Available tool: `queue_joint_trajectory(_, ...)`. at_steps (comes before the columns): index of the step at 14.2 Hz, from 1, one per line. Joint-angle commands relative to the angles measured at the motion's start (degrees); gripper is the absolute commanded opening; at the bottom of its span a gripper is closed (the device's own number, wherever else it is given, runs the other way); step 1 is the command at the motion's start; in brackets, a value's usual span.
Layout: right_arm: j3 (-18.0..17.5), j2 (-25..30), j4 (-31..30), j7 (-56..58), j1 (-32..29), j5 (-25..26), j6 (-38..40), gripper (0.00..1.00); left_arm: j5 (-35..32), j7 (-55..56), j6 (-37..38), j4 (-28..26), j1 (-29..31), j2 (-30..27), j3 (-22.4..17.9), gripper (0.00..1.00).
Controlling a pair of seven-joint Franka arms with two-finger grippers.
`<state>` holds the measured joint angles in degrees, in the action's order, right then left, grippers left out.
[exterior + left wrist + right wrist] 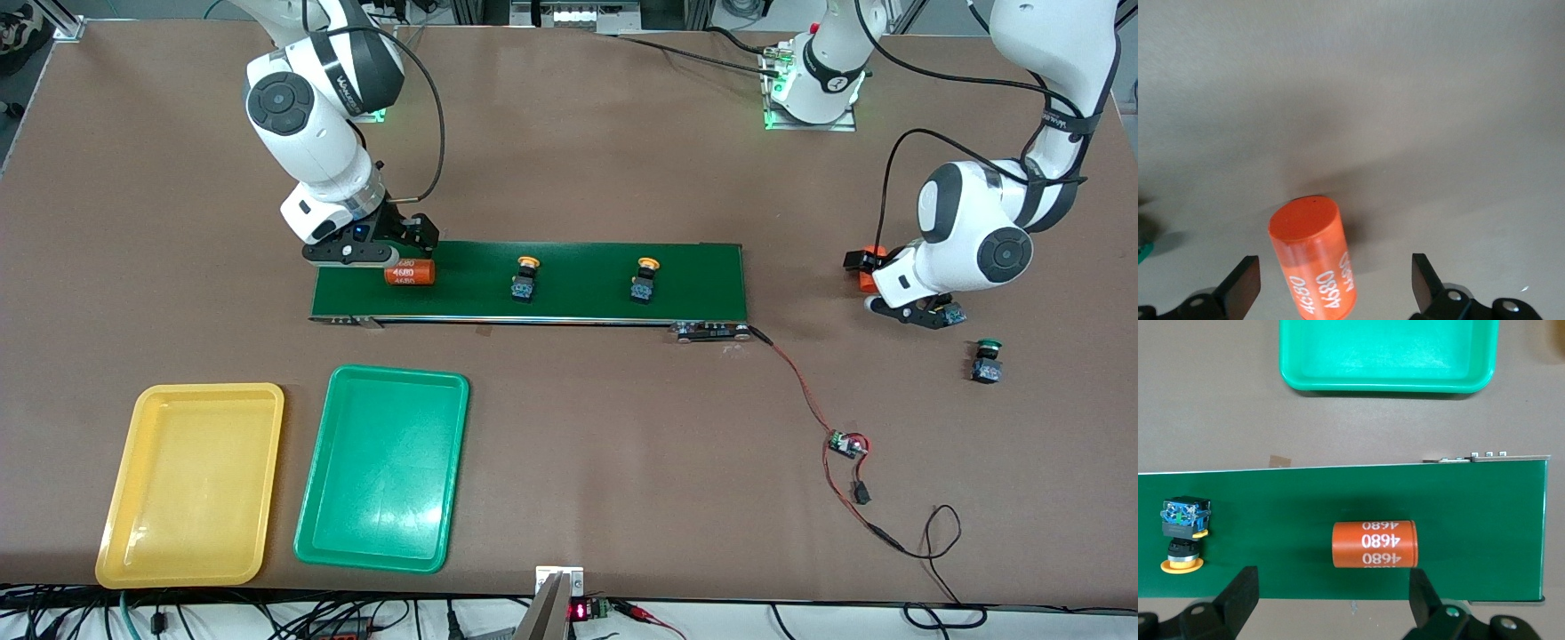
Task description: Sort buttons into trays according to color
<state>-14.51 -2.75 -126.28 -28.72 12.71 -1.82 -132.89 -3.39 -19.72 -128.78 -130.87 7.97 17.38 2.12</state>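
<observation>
Yellow-capped buttons [524, 278] [645, 279] lie on the conveyor belt [578, 267]; a green-capped one [987, 359] on the table. Both trays [191, 484] [384, 467] are empty. Right gripper [391, 258] and left gripper [1336, 290] hover spread over orange 4680 cylinders [1375, 544] [1313, 257]. Buttons look light, rigid: pinch the black body.

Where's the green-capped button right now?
The green-capped button lies on the bare table at the left arm's end, off the conveyor belt, nearer the front camera than the left gripper.
</observation>
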Motion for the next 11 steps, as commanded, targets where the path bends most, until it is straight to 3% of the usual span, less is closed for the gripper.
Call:
queue_joint_trajectory(1,-0.2,-0.4,0.4,-0.6,0.2,0.8,-0.6,1.0,1.5,-6.3,-3.7,-1.3,-0.9,1.7,-2.9,1.0)
queue_joint_trajectory(2,-0.2,-0.8,0.4,-0.8,0.4,0.8,-0.7,1.0,1.5,-7.0,-3.9,-1.7,-0.7,2.0,-3.0,1.0)
queue_joint_trajectory(3,-0.2,-1.0,0.4,-1.1,0.5,0.8,-0.6,1.0,1.4,-9.0,-3.4,-2.2,-0.3,2.0,-3.0,0.89)
queue_joint_trajectory(4,-0.2,-1.3,0.4,-1.2,0.4,0.8,-0.7,1.0,1.4,-10.9,-2.7,-2.5,-0.3,2.0,-2.9,0.64)
queue_joint_trajectory(5,-0.2,-2.0,0.4,-1.2,0.4,0.8,-0.7,1.0,1.5,-11.0,-2.0,-2.6,-0.3,2.0,-2.8,0.47)
queue_joint_trajectory(7,-0.2,-3.3,0.5,-1.2,0.6,0.9,-1.6,1.0,1.5,-11.7,-1.7,-2.0,-0.2,1.8,-2.8,0.27)
queue_joint_trajectory(8,-0.2,-4.3,0.5,-1.2,0.7,1.1,-2.8,1.0,1.4,-11.7,-1.6,-1.8,-0.1,1.5,-2.8,0.2)
queue_joint_trajectory(11,-0.1,-6.1,0.5,-1.4,1.4,1.1,-5.1,1.0,1.2,-11.8,5.4,4.5,-0.3,-0.2,0.2,0.19)
